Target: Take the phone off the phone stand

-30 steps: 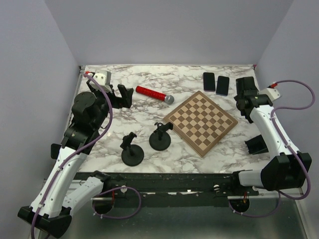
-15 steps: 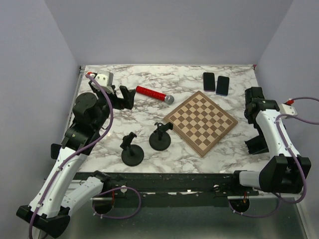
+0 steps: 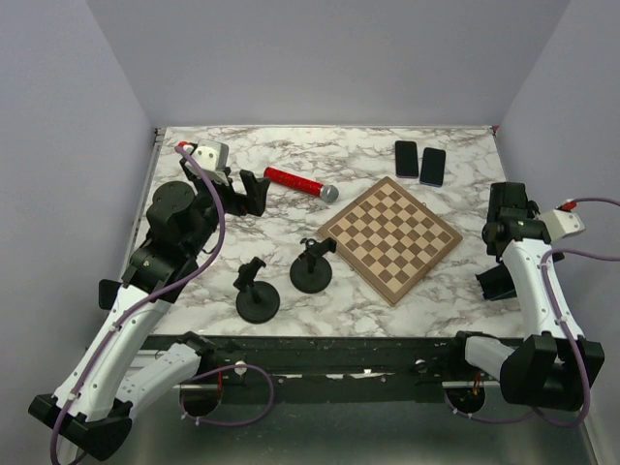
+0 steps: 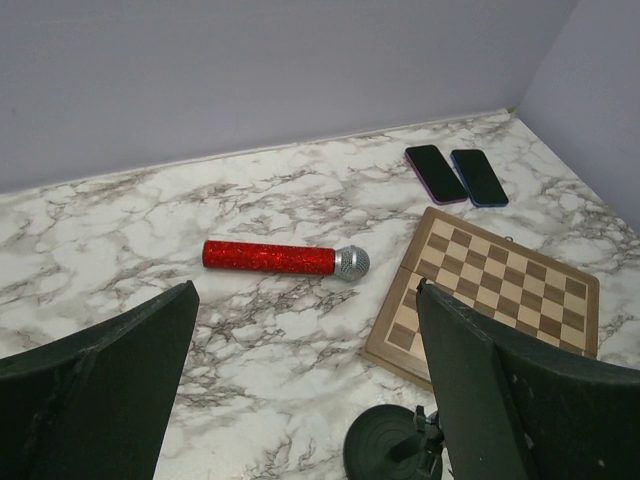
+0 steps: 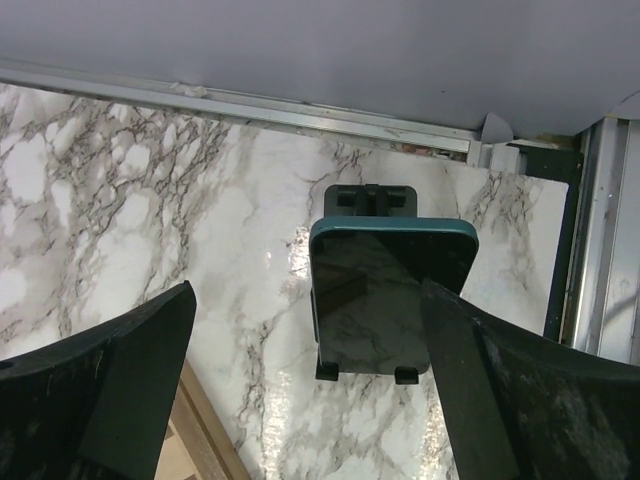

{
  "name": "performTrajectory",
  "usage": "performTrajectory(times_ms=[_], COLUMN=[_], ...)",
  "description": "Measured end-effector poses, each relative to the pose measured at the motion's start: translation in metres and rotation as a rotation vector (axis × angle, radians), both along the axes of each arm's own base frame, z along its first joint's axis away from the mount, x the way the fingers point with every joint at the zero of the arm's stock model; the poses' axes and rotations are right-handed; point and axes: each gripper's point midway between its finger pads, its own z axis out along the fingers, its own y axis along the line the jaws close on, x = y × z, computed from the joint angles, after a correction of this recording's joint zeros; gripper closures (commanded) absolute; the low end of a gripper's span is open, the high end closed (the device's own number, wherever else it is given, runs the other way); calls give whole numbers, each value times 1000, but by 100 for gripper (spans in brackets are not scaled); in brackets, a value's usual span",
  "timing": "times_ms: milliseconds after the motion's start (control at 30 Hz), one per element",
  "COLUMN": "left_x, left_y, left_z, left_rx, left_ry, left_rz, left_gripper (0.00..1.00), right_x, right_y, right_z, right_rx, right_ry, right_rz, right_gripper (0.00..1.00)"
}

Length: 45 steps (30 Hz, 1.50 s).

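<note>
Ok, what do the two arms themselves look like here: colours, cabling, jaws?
Both match: the left arm and right arm have white link shells, bulky black joint housings and black bases. A purple cable trails along each, tipped with a red connector by a white wrist block. The left gripper and right gripper are black, with broad, flat, matte jaws. No markings legible.

We see a marble table bearing a red microphone, a chessboard, two flat phones, two round-based stands and a phone stand.
</note>
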Motion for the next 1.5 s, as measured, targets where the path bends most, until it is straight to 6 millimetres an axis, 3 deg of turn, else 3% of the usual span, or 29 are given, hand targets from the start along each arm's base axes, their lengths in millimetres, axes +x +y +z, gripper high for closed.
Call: performTrajectory(times_ms=[267,967,1500], left_x=[1,0,-1], left_y=[-2,-3,-4], left_z=[-4,-5,-5], left_rx=[9,13,13], left_ry=[14,16,16], left_rz=[-2,-7,-12], left_gripper=[2,2,2], right_x=[-10,-40,-30], right_y=[2,-10,-13], right_z=[-20,-28,-43], right_rx=[32,42,84], right_ry=[89,149,149], right_rz=[-44,-131,-77], right_gripper=[0,0,0])
